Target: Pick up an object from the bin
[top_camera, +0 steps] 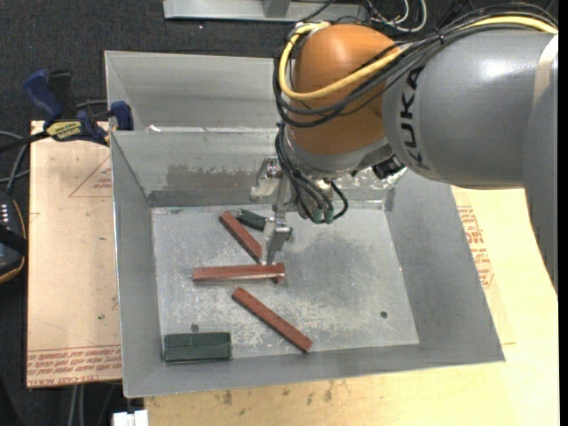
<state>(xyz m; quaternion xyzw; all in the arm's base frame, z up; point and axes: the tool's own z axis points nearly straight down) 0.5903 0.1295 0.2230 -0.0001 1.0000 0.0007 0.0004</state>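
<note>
My gripper (280,238) hangs low over the middle of the bin, below the orange cover. Its tip is just above the right end of a flat reddish-brown stick (232,274) that lies level across the floor. A second reddish-brown stick (240,233) lies slanted immediately left of the gripper. A small dark green piece (252,220) sits at that stick's upper side, close to the gripper. I cannot make out anything held in the gripper.
A third reddish-brown stick (272,319) lies slanted nearer the front. A dark green rectangular block (196,346) rests in the front left corner. The arm and its cables cover the back right of the bin.
</note>
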